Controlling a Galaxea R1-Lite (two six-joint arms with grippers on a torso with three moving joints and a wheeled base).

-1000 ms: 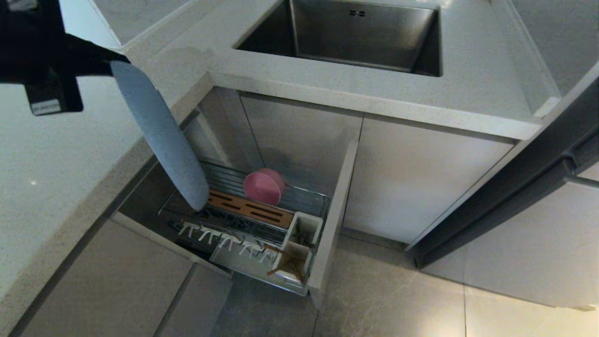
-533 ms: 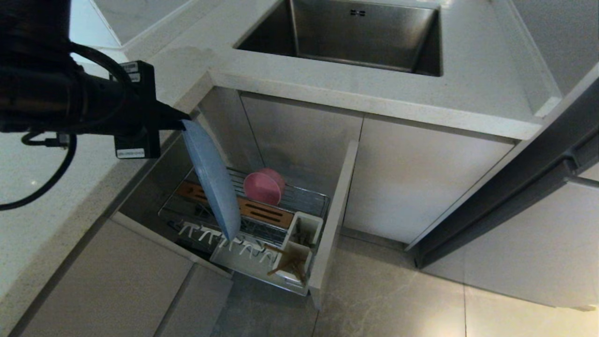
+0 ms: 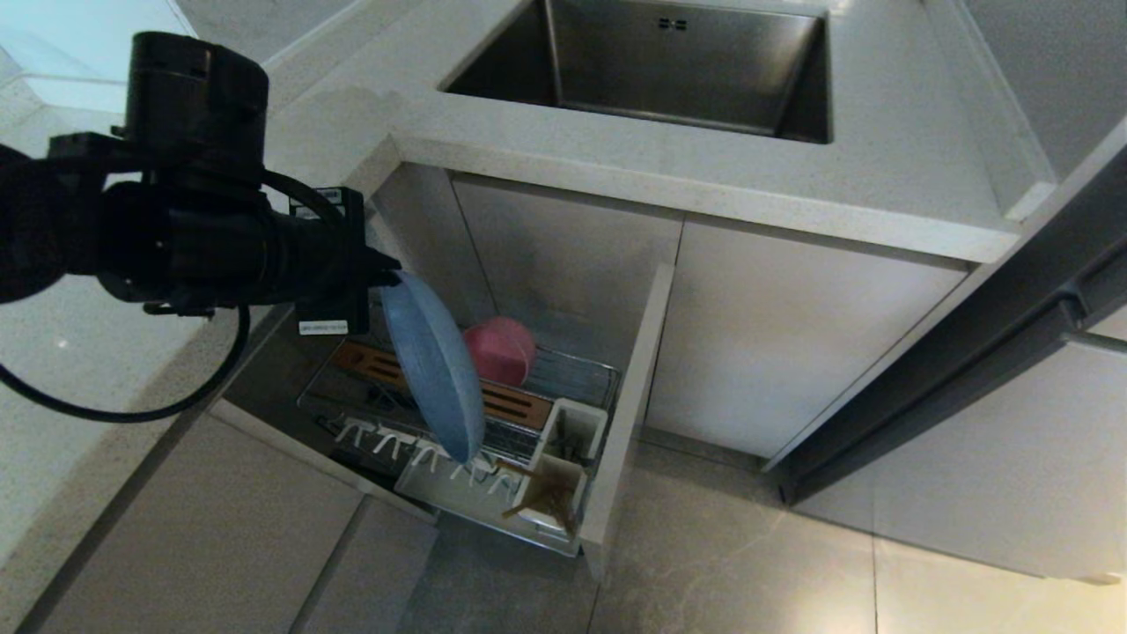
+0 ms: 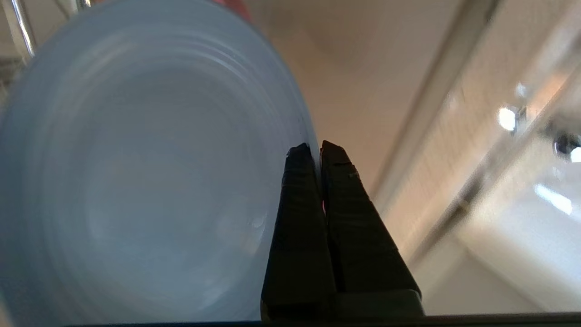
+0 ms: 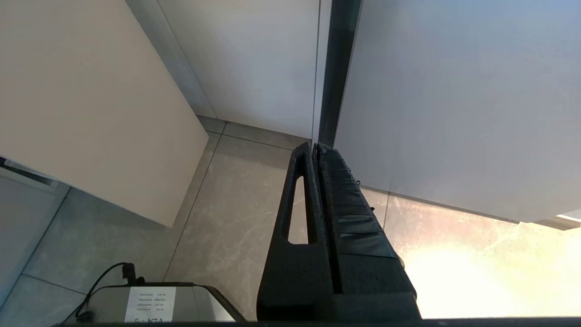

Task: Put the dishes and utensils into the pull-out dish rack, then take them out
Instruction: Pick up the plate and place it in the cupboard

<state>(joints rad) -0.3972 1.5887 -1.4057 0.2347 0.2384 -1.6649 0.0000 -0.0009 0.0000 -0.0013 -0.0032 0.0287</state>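
My left gripper (image 3: pixel 389 275) (image 4: pixel 316 146) is shut on the rim of the pale-blue plate (image 3: pixel 436 370) (image 4: pixel 136 172). The plate hangs on edge, tilted, over the pull-out dish rack (image 3: pixel 577 374), its lower rim just above the white prongs (image 3: pixel 387 438). A pink bowl (image 3: pixel 502 350) stands on its side at the back of the rack, partly hidden by the plate. Brown chopsticks (image 3: pixel 528 504) poke out of the front utensil cup (image 3: pixel 553 497). The spoon is not to be seen. My right gripper (image 5: pixel 314 147) is shut and empty, parked over the floor, outside the head view.
The steel sink (image 3: pixel 669 66) sits in the countertop (image 3: pixel 880 176) above the rack. The drawer's beige front panel (image 3: pixel 627 414) stands to the right of the rack. A wooden slotted strip (image 3: pixel 511 401) crosses the basket. Closed cabinet doors (image 3: pixel 792 343) and tiled floor (image 3: pixel 748 563) lie beyond.
The left arm has swung the plate from high at the left, over the counter edge, rightward and down to the rack. The plate now covers part of the pink bowl.
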